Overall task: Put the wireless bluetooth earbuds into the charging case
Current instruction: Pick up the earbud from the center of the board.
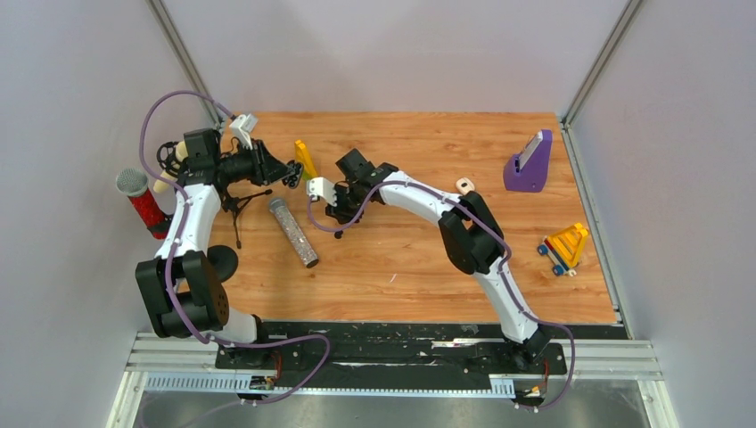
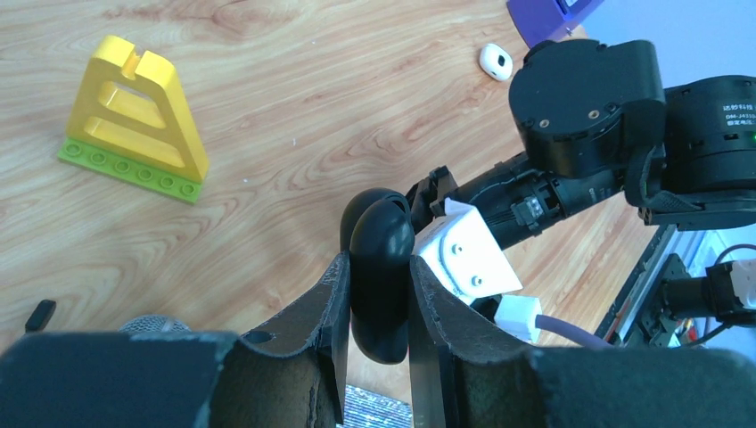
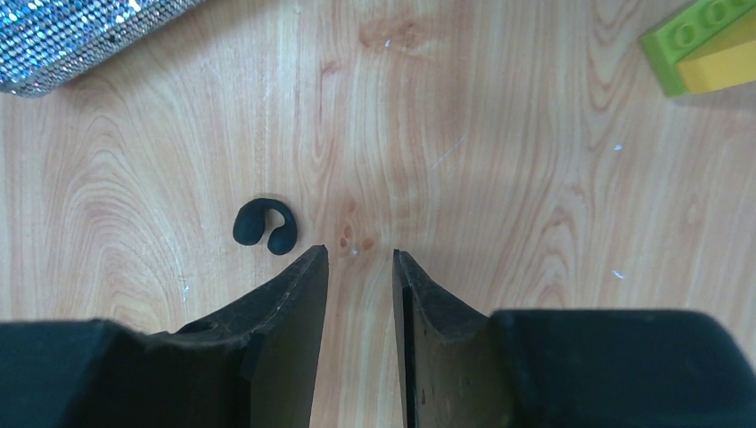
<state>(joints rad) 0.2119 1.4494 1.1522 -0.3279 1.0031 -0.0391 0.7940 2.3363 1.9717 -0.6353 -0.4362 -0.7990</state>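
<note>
My left gripper is shut on a black rounded charging case, held above the table; the case's top sticks out past the fingertips. In the top view this gripper is at the back left. A black C-shaped earbud lies on the wood just left of my right gripper's left fingertip. The right gripper is open and empty, hovering low over the table, well below the held case. A small white oval piece with a dark spot lies farther off on the table.
A yellow wedge on a green brick stands behind the grippers. A glittery silver tube lies to the left. A purple stand and a yellow toy are at the right, with a red microphone and a black tripod at the left.
</note>
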